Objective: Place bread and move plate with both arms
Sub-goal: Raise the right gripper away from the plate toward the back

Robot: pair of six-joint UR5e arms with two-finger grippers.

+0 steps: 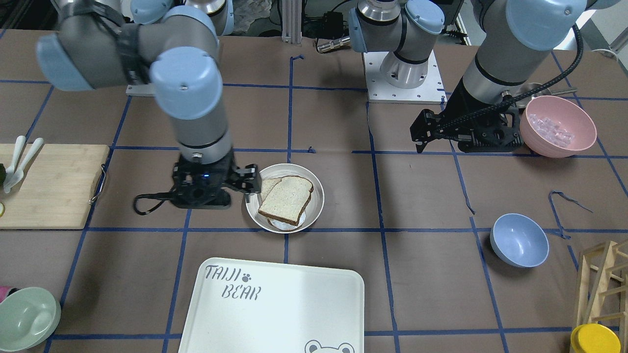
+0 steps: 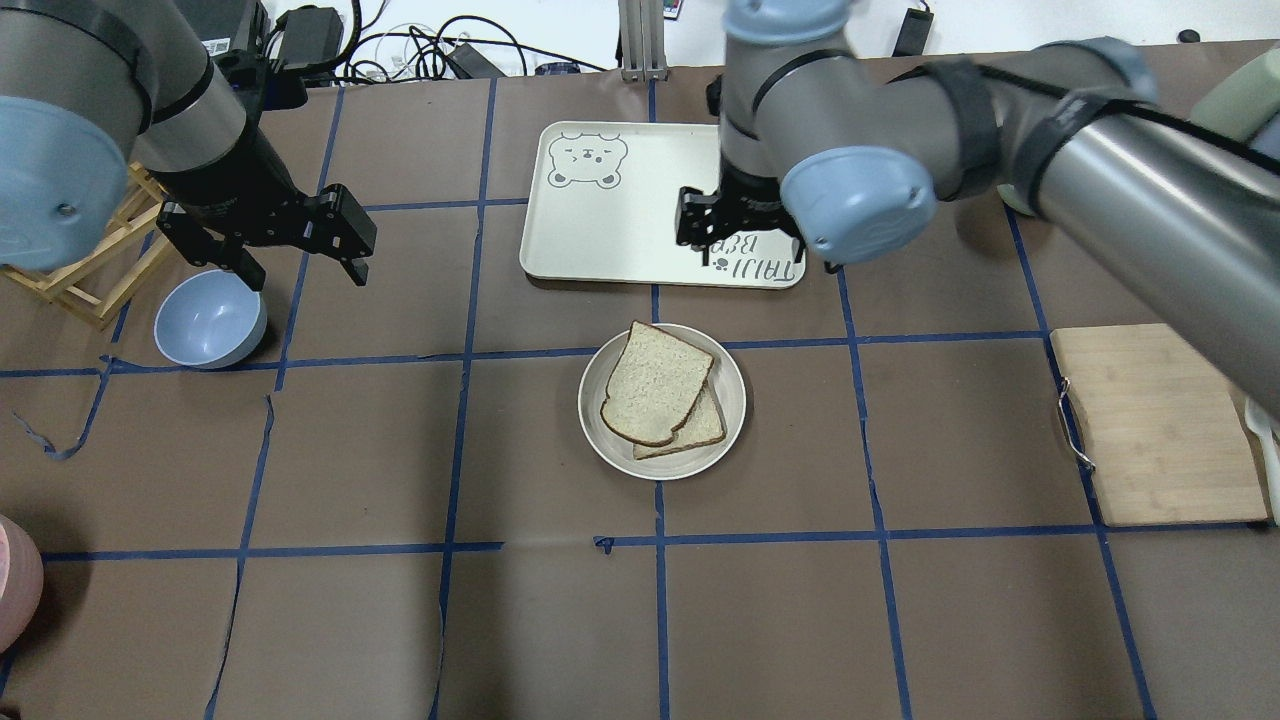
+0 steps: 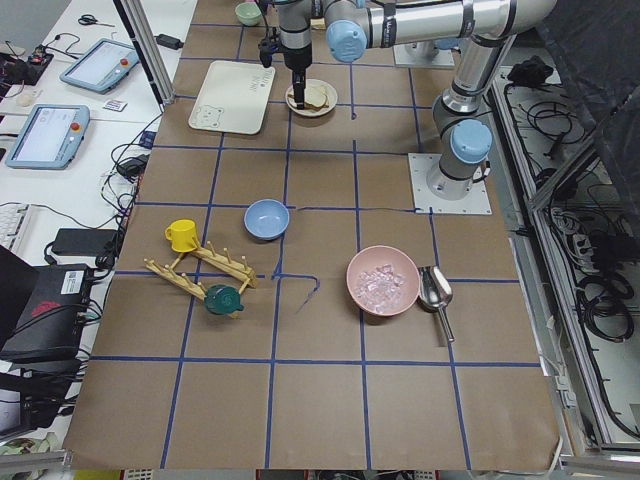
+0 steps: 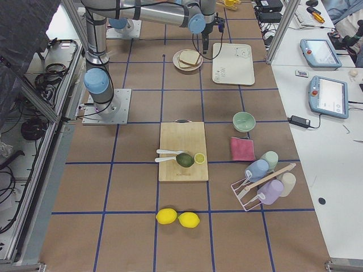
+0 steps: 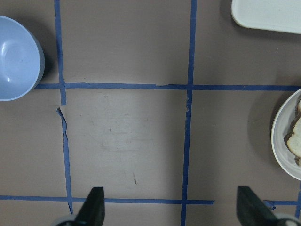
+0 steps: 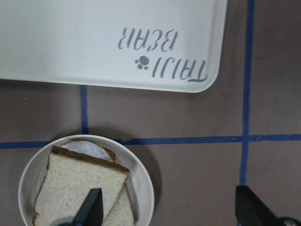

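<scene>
The off-white plate [image 2: 598,440] sits mid-table. On it the dark-crusted bread [image 2: 655,385] lies on top of a paler slice [image 2: 705,428]. My right gripper [image 1: 213,189] is open and empty. It hovers beside the plate [image 1: 317,196] with one finger over its rim, and in the right wrist view [image 6: 171,212] one fingertip [image 6: 91,207] overlaps the bread [image 6: 75,183]. My left gripper [image 2: 300,250] is open and empty, raised well to the side near the blue bowl [image 2: 210,320]. In the left wrist view [image 5: 171,212] the plate [image 5: 282,141] shows at the right edge.
The white "TAIJI BEAR" tray [image 2: 600,230] lies just beyond the plate. A pink bowl of ice [image 1: 558,126] stands next to the left arm. A wooden cutting board [image 2: 1160,425] lies on the right side. A green bowl [image 1: 27,318] and a wooden rack [image 1: 603,279] stand near the front-facing view's lower corners.
</scene>
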